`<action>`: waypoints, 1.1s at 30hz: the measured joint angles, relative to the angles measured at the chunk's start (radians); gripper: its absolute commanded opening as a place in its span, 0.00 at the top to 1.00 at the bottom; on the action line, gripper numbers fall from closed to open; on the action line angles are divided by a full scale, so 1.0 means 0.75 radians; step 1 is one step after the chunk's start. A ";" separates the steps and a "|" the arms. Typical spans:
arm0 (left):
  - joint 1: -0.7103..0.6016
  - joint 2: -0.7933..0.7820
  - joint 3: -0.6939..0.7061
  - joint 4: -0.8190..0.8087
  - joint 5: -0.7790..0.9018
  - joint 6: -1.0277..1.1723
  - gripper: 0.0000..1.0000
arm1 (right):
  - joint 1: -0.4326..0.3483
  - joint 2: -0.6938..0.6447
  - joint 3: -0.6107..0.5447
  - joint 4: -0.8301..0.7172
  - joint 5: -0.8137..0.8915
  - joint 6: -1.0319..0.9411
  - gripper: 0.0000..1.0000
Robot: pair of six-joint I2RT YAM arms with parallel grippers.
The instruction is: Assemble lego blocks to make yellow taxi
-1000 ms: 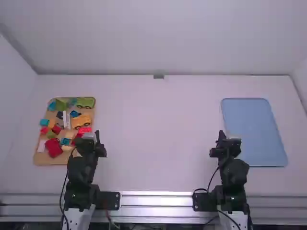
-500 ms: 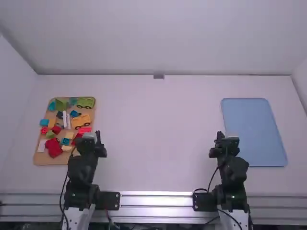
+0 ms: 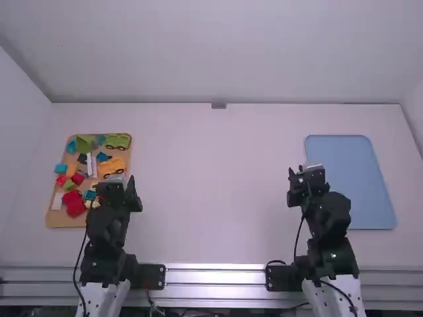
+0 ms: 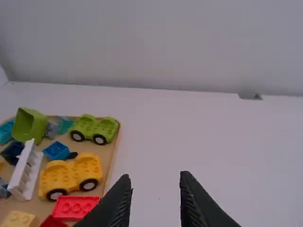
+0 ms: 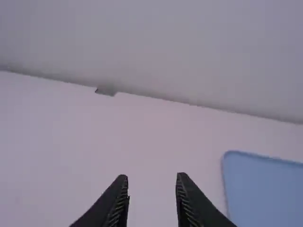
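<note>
Yellow car on tray, grippers partly open

Yellow car point(image 4: 71, 177) sits on the brown tray point(image 3: 59, 220) among loose blocks, green car point(image 4: 94, 128) just beyond. Left gripper point(image 3: 125, 182) near tray, right gripper point(image 3: 296, 174) near blue mat point(image 3: 350, 175); both partly open, nothing between fingers.

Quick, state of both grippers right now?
Left gripper: open, nothing between its fingers.
Right gripper: open, nothing between its fingers.
</note>
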 measured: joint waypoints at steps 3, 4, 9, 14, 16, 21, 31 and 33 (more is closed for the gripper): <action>-0.004 0.047 0.056 -0.034 -0.038 -0.027 0.62 | 0.032 0.119 0.112 -0.023 -0.024 -0.042 0.62; -0.006 0.065 0.077 -0.041 -0.056 -0.045 0.61 | 0.044 0.166 0.154 -0.035 -0.031 -0.060 0.61; -0.008 0.153 0.183 -0.081 -0.153 -0.138 0.51 | 0.101 0.405 0.368 -0.077 -0.069 -0.150 0.51; -0.015 0.264 0.300 -0.148 -0.226 -0.218 0.40 | 0.153 0.676 0.596 -0.063 -0.108 -0.195 0.40; -0.020 0.310 0.343 -0.181 -0.257 -0.252 0.36 | 0.170 0.762 0.669 -0.073 -0.129 -0.217 0.36; -0.026 0.471 0.502 -0.293 -0.341 -0.330 0.27 | 0.231 1.015 0.882 -0.116 -0.241 -0.302 0.27; 0.076 0.798 0.959 -0.685 -0.443 -0.488 0.11 | 0.416 1.400 1.221 -0.320 -0.466 -0.578 0.12; 0.138 0.847 1.021 -0.731 -0.426 -0.501 0.10 | 0.440 1.445 1.259 -0.340 -0.503 -0.611 0.10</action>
